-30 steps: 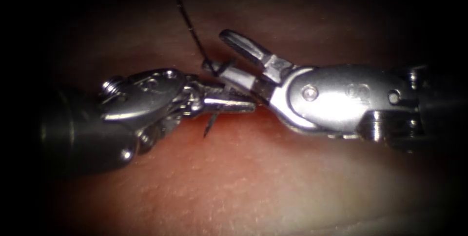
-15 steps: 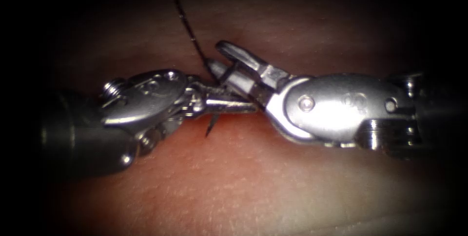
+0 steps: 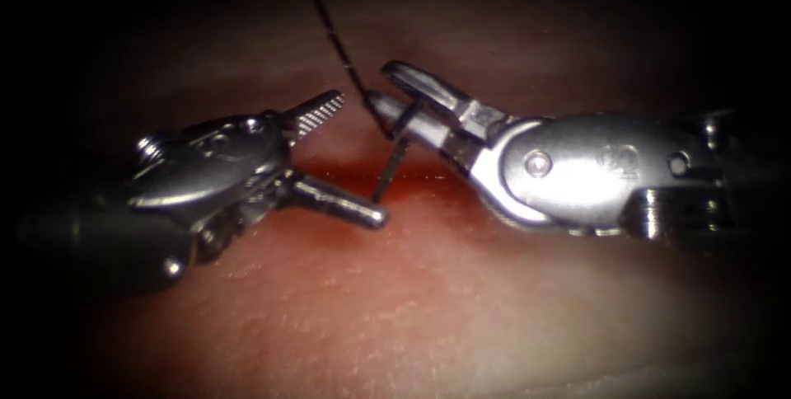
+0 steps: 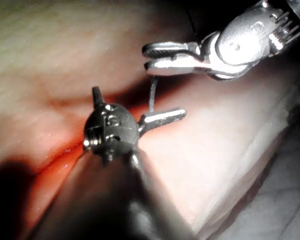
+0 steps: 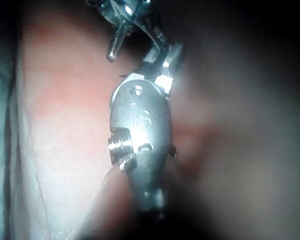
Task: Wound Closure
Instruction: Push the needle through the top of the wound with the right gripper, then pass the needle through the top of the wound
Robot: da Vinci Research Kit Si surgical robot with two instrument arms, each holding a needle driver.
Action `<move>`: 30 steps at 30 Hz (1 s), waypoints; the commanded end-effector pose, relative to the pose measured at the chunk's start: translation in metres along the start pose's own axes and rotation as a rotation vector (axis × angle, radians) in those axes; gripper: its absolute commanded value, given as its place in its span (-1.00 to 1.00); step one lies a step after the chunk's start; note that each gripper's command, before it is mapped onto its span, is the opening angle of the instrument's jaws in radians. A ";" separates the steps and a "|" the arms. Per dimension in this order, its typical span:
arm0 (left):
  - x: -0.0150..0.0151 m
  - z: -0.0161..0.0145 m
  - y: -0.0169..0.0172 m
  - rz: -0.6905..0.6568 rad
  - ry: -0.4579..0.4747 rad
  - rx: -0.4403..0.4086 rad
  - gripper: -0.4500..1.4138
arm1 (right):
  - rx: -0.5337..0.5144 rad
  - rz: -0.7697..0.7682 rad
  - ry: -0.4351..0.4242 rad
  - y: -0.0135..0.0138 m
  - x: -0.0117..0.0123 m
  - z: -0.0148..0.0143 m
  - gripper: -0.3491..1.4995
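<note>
The right arm's tool (image 3: 394, 102) has its jaws clenched on the needle (image 3: 389, 170) near its thread end. The needle hangs from them toward six o'clock, over the cut (image 3: 362, 180) and its red fluid (image 3: 329, 234); its tip seems clear of the tissue (image 3: 428, 316), though the view is dim there. The thread (image 3: 334, 32) runs from the jaws toward eleven o'clock. At nine o'clock of the needle, the left arm's tool (image 3: 350, 160) has its jaws released, spread wide and holding nothing, the lower one just beside the needle's tip.
</note>
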State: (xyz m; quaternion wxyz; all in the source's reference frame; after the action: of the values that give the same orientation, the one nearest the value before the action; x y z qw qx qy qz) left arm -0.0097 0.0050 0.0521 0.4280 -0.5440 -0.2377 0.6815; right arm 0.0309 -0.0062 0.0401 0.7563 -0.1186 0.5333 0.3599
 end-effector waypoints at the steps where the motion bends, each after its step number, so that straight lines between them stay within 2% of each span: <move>1: -0.0003 0.0003 -0.0003 0.001 -0.002 -0.002 0.79 | 0.015 0.035 -0.009 0.0003 -0.0005 0.0003 -1.00; 4: -0.0009 -0.0008 0.0000 -0.001 -0.007 -0.004 0.79 | 0.082 0.157 -0.032 0.0014 -0.0009 0.0000 -1.00; 6: -0.0011 -0.0010 0.0001 0.007 -0.008 -0.004 0.79 | 0.088 0.186 -0.035 0.0017 -0.0011 -0.0001 -1.00; 9: -0.0021 -0.0017 0.0005 0.087 -0.019 -0.008 0.77 | 0.105 0.222 -0.064 0.0025 -0.0015 -0.0005 -1.00; 10: -0.0029 -0.0020 0.0006 0.192 -0.050 -0.011 0.71 | 0.122 0.251 -0.099 0.0030 -0.0019 -0.0009 -1.00; 12: -0.0035 -0.0022 0.0004 0.285 -0.085 -0.023 0.68 | 0.135 0.280 -0.132 0.0034 -0.0022 -0.0013 -1.00; 14: -0.0037 -0.0022 0.0003 0.317 -0.088 -0.031 0.66 | 0.140 0.289 -0.147 0.0035 -0.0023 -0.0013 -1.00; 15: -0.0042 -0.0022 -0.0002 0.418 -0.088 -0.058 0.64 | 0.151 0.311 -0.182 0.0037 -0.0026 -0.0017 -1.00; 17: -0.0043 -0.0021 -0.0003 0.443 -0.086 -0.068 0.60 | 0.153 0.310 -0.185 0.0038 -0.0027 -0.0017 -1.00; 18: -0.0044 -0.0021 -0.0007 0.450 -0.083 -0.094 0.50 | 0.153 0.319 -0.185 0.0040 -0.0030 -0.0018 -1.00; 19: -0.0044 -0.0021 -0.0007 0.450 -0.083 -0.094 0.50 | 0.153 0.319 -0.185 0.0040 -0.0030 -0.0018 -1.00; 21: -0.0041 -0.0021 -0.0014 0.450 -0.077 -0.138 0.15 | 0.158 0.334 -0.204 0.0043 -0.0042 -0.0018 -1.00; 25: -0.0038 -0.0021 -0.0021 0.452 -0.076 -0.147 -0.35 | 0.162 0.408 -0.230 0.0043 -0.0065 -0.0013 -1.00; 27: -0.0038 -0.0021 -0.0022 0.451 -0.076 -0.148 -0.41 | 0.165 0.415 -0.234 0.0043 -0.0069 -0.0012 -1.00; 28: -0.0036 -0.0021 -0.0023 0.450 -0.076 -0.150 -0.53 | 0.170 0.423 -0.241 0.0044 -0.0078 -0.0010 -1.00; 30: -0.0032 -0.0022 -0.0026 0.447 -0.072 -0.157 -0.53 | 0.176 0.418 -0.236 0.0044 -0.0084 -0.0008 -1.00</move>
State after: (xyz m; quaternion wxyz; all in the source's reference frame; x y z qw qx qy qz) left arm -0.0061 0.0036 0.0547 0.2158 -0.5906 -0.1789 0.7567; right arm 0.0253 -0.0071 0.0478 0.7298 0.1047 0.4844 0.4709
